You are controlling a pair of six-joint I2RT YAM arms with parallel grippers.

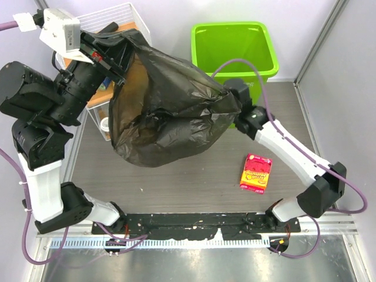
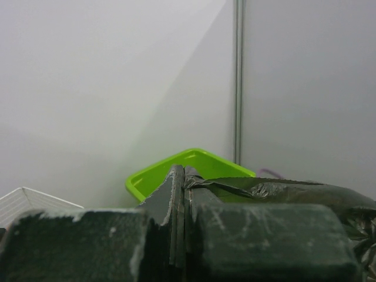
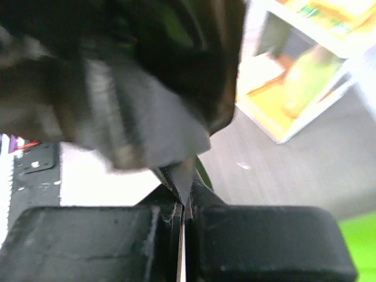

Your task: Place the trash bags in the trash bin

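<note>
The trash bag (image 1: 170, 111) is the largest item: a crinkled black film hanging above the table (image 1: 194, 176), spread between the two arms, with its bulging lower part sagging toward the near side. It spans from the left gripper (image 1: 120, 67) at its upper left edge to the right gripper (image 1: 230, 94) at its right edge. The trash bin (image 1: 235, 50) stands upright at the far right of the table, just behind the right gripper. The bag is outside the bin, to its left and nearer the arms. A white wire basket (image 1: 117, 14) sits at the far left, partly hidden behind the left arm and the bag. In the left wrist view, the left gripper (image 2: 184, 176) has its jaws fully closed with a thin fold of the bag (image 2: 282, 191) pinched between them. The bin's rim (image 2: 194, 157) is visible directly beyond the fingertips. In the right wrist view, the right gripper (image 3: 182, 202) is likewise closed, with a pointed tuck of the bag film (image 3: 147, 88) clamped between the pads; the rest of that view is blurred. A red snack packet (image 1: 256, 173) lies flat on the table beside the right arm, apart from the bag.
</note>
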